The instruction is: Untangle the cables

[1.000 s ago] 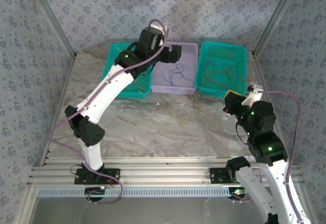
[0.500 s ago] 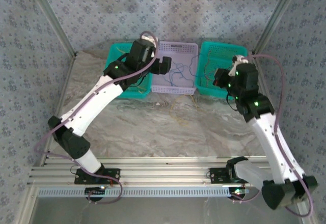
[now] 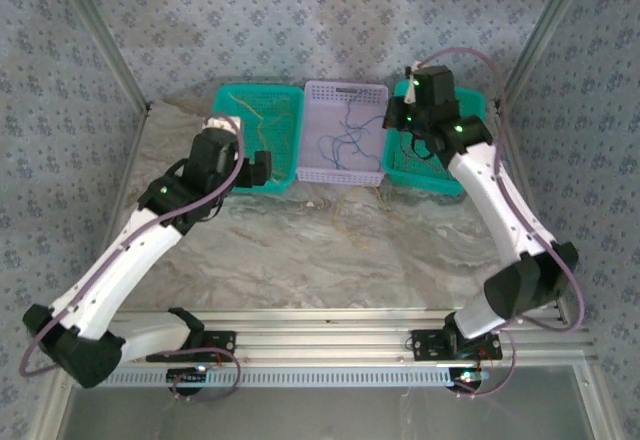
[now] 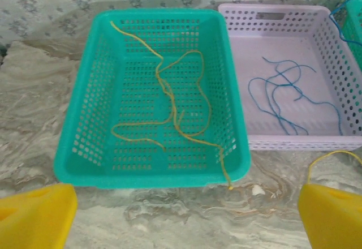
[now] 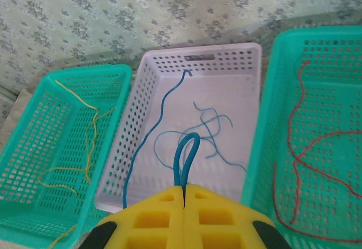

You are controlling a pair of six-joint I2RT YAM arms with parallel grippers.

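Observation:
My right gripper [image 5: 184,191] is shut on a blue cable [image 5: 185,150]; a loop sticks up past the fingertips and one strand [image 5: 148,141] trails down over the lavender basket [image 5: 249,62]. In the top view this gripper [image 3: 398,126] hovers between the lavender basket [image 3: 345,93] and the right teal basket [image 3: 470,100]. More blue cables [image 4: 288,93] lie inside the lavender basket. Yellow cables [image 4: 172,104] lie in the left teal basket [image 4: 85,124]; one end hangs over its front rim. Red cables [image 5: 300,141] lie in the right teal basket. My left gripper [image 4: 184,226] is open and holds nothing, just in front of the left basket.
A few thin loose cables [image 3: 355,208] lie on the marble table in front of the lavender basket, and a yellow one [image 4: 331,155] curls by my left gripper's right finger [image 4: 331,215]. Patterned walls and metal frame posts close in the table.
The left arm pulled back from over the baskets to the near left. The right arm swung up from the right side to the back, over the lavender basket's right edge.

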